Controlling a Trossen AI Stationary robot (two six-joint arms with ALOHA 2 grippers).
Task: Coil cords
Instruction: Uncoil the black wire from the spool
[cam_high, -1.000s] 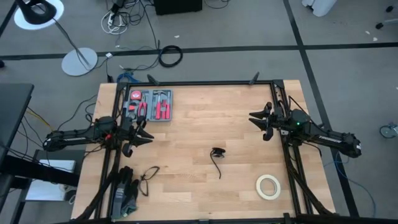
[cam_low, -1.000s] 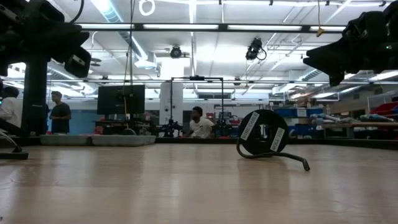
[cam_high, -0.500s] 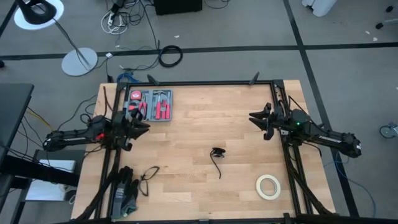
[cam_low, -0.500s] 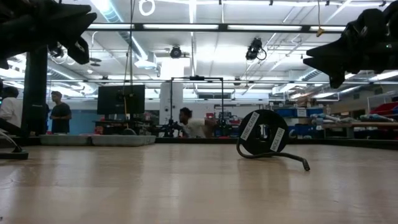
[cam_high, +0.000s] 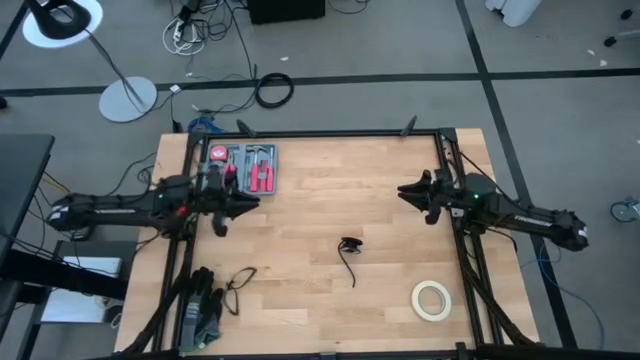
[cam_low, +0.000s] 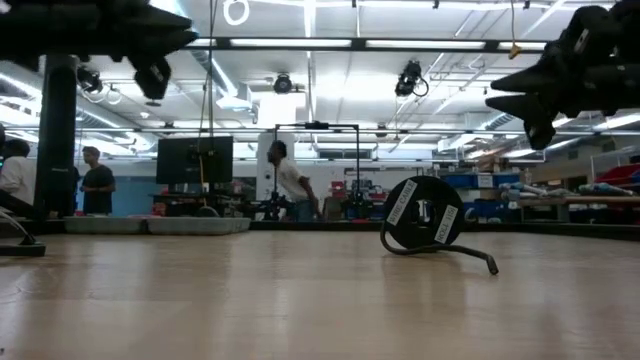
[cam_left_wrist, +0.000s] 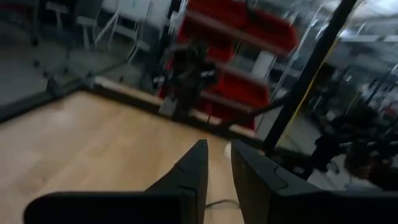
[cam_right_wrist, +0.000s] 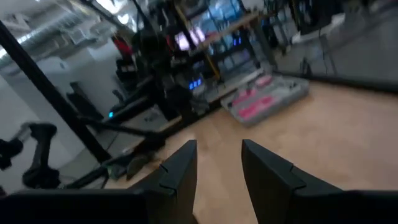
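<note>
Wooden table (cam_high: 300, 230) sits inside a black frame, open lab floor all around; low view shows a workshop with people far behind, none near the arms.

Left to right:

- Left edge: left gripper (cam_high: 243, 201) hangs above the table, just beside the tool tray (cam_high: 245, 167) at the far-left corner. Fingers stand a narrow gap apart, nothing between them. Near-left corner: a pair of dark-framed glasses beside dark gloves, not the target.
- Middle, a bit toward the near edge: cord (cam_high: 349, 257) lies loose and uncoiled, chunky end piece with the thin tail running toward the near edge. Untouched, well apart from both grippers.
- Right edge: right gripper (cam_high: 407, 190) hovers clear of the table, fingers spread and empty. Tape roll (cam_high: 431, 299) at the near-right corner.

Risks as I judge them:
- Cord is thin and flat on the wood; a shallow pinch likely slides off, a deep one drives fingertips into the table.
- Grab the end piece alone and the tail just drags, no coil. Needs one gripper pinning, the other winding.
- Left jaws look too narrow for the end piece; would need opening first.
- Both arms converge on a small target, so collision risk.

Hard to make out:
- Low view shows a black spool-like piece with white labels, probably the end piece; can't confirm.
- Neither wrist view shows the cord clearly; left wrist view has only a faint line near the fingers.
- Cord's full length and any kinks unreadable from above.
</note>
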